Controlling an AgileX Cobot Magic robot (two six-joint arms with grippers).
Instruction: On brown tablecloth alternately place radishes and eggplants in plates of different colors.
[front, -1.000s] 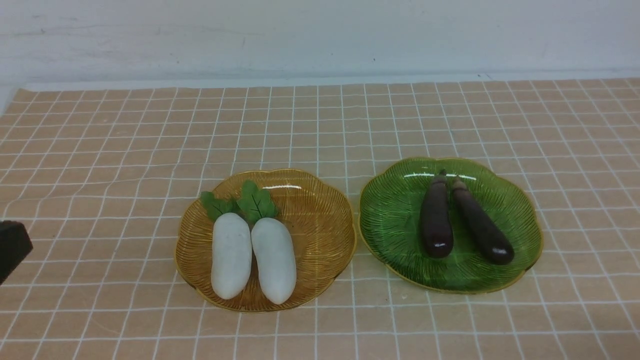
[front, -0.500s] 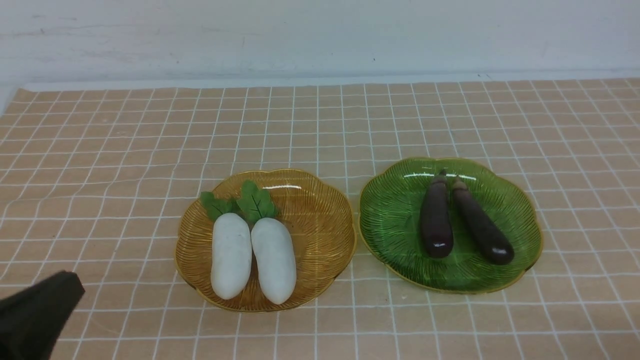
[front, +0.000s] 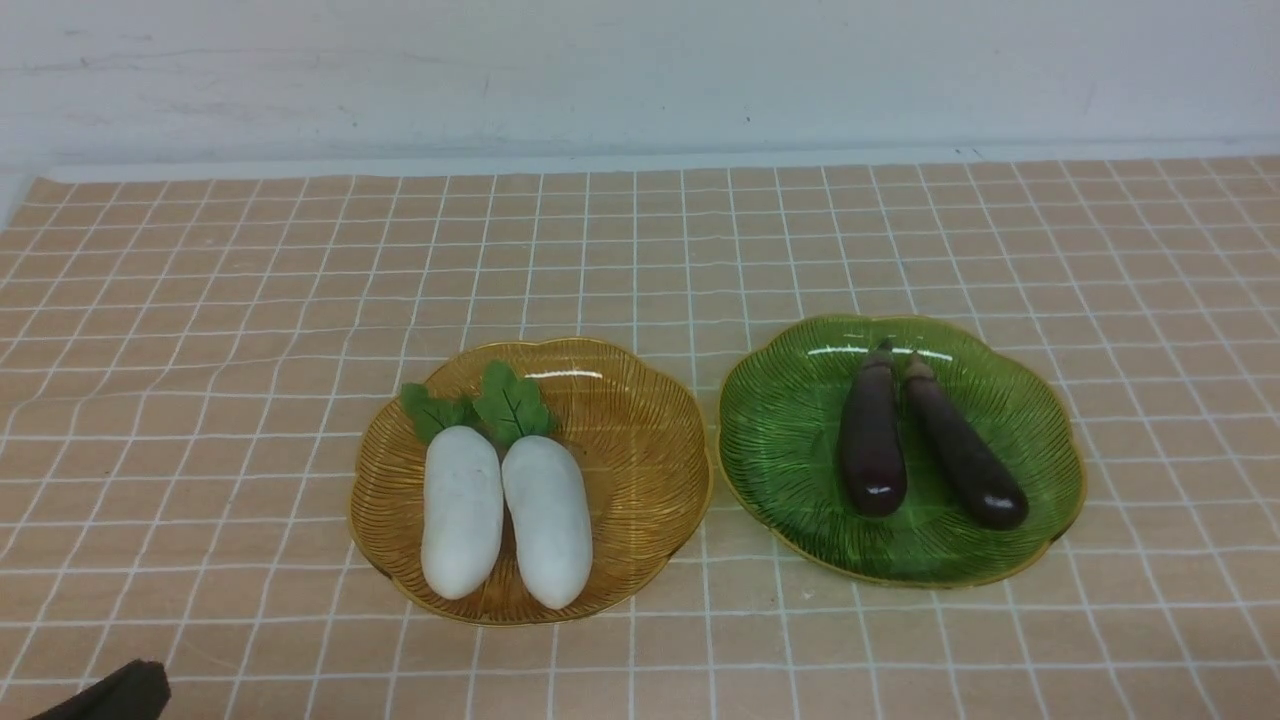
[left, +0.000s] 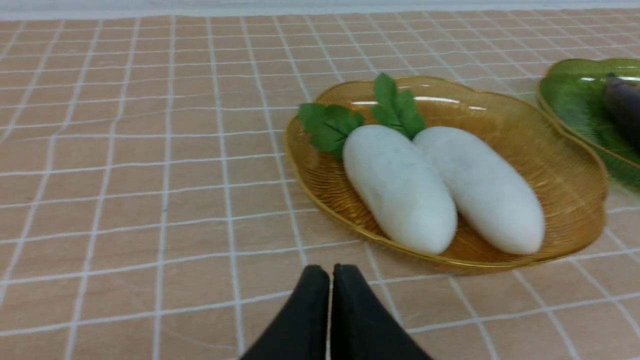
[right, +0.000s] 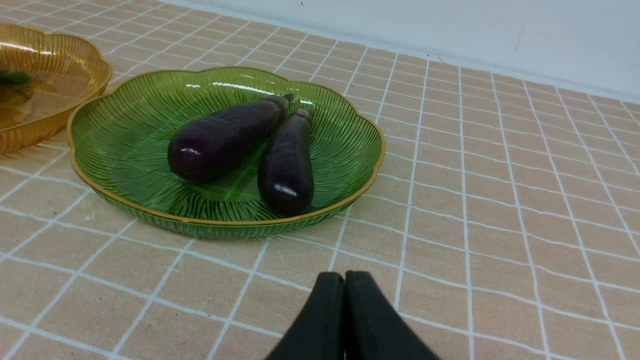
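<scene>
Two white radishes (front: 462, 510) (front: 548, 518) with green leaves lie side by side in the amber plate (front: 640, 440). Two dark purple eggplants (front: 872, 440) (front: 965, 455) lie side by side in the green plate (front: 790, 440). Both plates stand on the brown tablecloth (front: 200, 350). My left gripper (left: 330, 272) is shut and empty, just short of the amber plate (left: 565, 200); only its tip (front: 115, 692) shows at the front view's bottom left corner. My right gripper (right: 344, 280) is shut and empty, near the green plate (right: 125, 145). It is out of the front view.
A white wall (front: 640, 70) runs behind the table's far edge. The checked cloth spreads around both plates, with slight wrinkles at the left.
My left gripper has moved down and back toward the near left corner of the front view, so only its tip still shows. The plates and vegetables have not moved.
</scene>
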